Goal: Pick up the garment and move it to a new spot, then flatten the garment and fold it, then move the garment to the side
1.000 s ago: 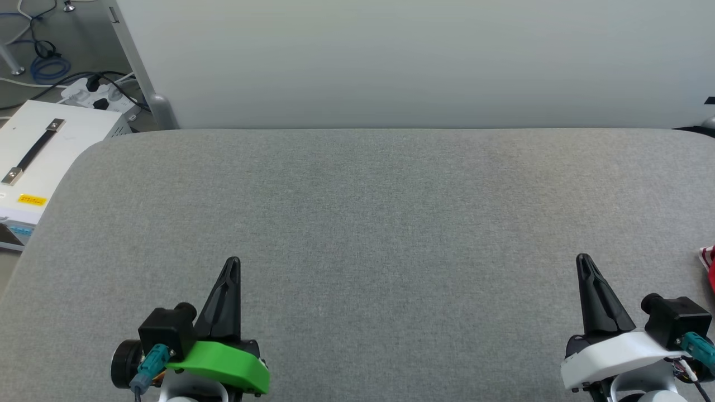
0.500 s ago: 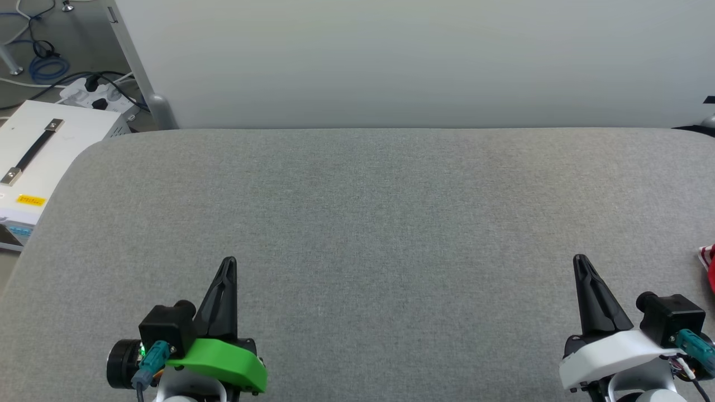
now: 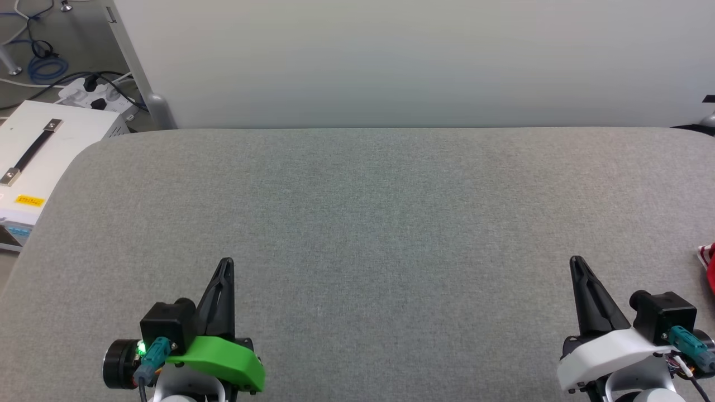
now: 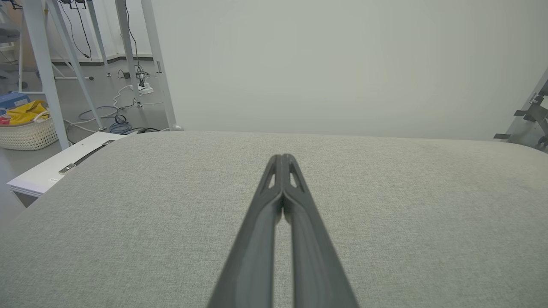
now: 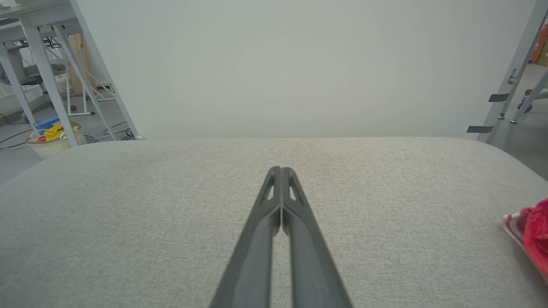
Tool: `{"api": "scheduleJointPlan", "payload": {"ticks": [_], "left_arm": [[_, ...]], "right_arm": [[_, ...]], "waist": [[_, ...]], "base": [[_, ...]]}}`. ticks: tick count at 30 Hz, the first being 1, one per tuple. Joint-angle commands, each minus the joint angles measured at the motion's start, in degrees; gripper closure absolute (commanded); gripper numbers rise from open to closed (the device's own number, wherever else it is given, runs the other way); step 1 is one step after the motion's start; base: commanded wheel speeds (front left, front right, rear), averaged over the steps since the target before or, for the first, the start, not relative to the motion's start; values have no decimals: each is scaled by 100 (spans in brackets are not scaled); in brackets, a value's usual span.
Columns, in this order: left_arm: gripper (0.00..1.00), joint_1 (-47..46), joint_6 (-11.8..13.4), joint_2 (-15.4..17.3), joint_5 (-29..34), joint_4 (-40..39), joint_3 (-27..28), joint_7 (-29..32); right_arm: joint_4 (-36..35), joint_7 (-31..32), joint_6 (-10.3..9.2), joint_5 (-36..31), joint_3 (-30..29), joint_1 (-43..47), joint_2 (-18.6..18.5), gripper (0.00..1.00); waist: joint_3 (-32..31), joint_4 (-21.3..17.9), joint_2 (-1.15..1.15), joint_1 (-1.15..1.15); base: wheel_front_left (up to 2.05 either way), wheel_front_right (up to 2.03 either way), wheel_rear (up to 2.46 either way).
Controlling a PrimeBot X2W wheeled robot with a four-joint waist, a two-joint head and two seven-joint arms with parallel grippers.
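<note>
Grey fabric counter (image 3: 357, 195); red, white-trimmed cloth garment (image 5: 533, 239) far right. Jaws of left gripper (image 3: 226, 262) and right gripper (image 3: 575, 259) clenched, empty. Open right before reaching.

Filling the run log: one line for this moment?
left gripper shut, empty | right gripper shut, empty | garment on table, far right, not held

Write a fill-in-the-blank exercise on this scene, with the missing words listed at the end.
1. The left gripper and the right gripper both have their jaws ____.
2. The garment, at the edge of the grey table, is mostly ____ in colour.
3. The gripper nearer the garment is the ____ one.
4. The white case beside the table has a ____ handle.

Missing words: shut; red; right; black.
</note>
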Motion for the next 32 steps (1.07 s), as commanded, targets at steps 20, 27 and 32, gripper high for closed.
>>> {"api": "scheduleJointPlan", "payload": {"ticks": [20,27,32], "left_arm": [[100,-68,160,-38,276,-109,57,256],[100,-75,197,-41,347,-133,75,335],[100,-80,224,-44,399,-151,88,393]], "right_arm": [[-31,184,-3,-297,28,-123,-5,100],[-35,239,-3,-382,34,-137,-5,100],[-38,280,-3,-445,39,-147,-5,100]], "waist": [[7,-17,0,0],[10,-22,0,0],[12,-27,0,0]], "base": [[0,0,0],[0,0,0],[0,0,0]]}}
